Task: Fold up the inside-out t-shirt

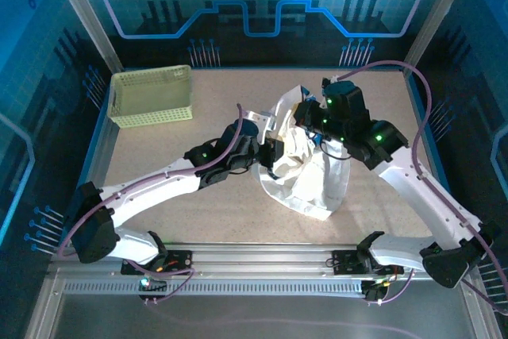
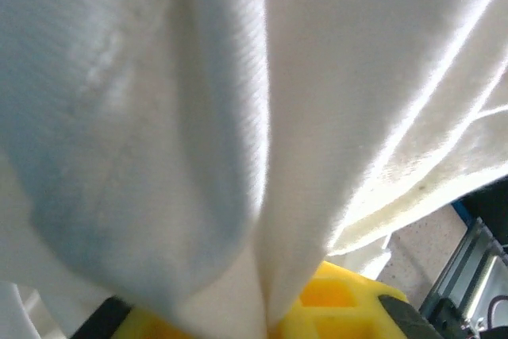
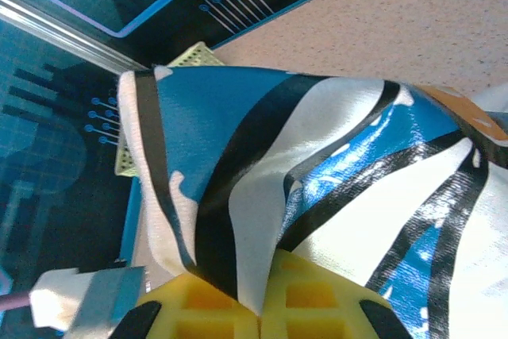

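— White cloth of the t-shirt (image 2: pixel 143 117) hangs right against the left wrist's lens, its ribbed weave plain to see. Is that arm's tool on it?

— Yes. The left gripper (image 2: pixel 266 325) has its yellow pads (image 2: pixel 345 299) brought together on a fold of the fabric, and the cloth narrows to a pinch between them.

— And the other one?

— The right gripper (image 3: pixel 260 319) is clamped too, on the part that carries the print (image 3: pixel 262 156): glossy blue patches and dark bands on white, draped over its fingers.

— Where does the shirt sit, taking the basket (image 1: pixel 151 94) as the mark?

— From above, it is to the right of the basket and nearer the arm bases, well apart from it, on the speckled table (image 1: pixel 198 212). It is a bunched heap. The upper part is drawn up at the right gripper and the lower part rests on the tabletop.

— Which tool is closer to the basket?

— The left one. It meets the shirt's basket-side edge, and the right one holds the upper part.

— Does any cloth touch the basket?

— No, bare table lies between them.

— Is the shirt inside out?

— The printed face shows at the right gripper. How the rest is turned I cannot tell.
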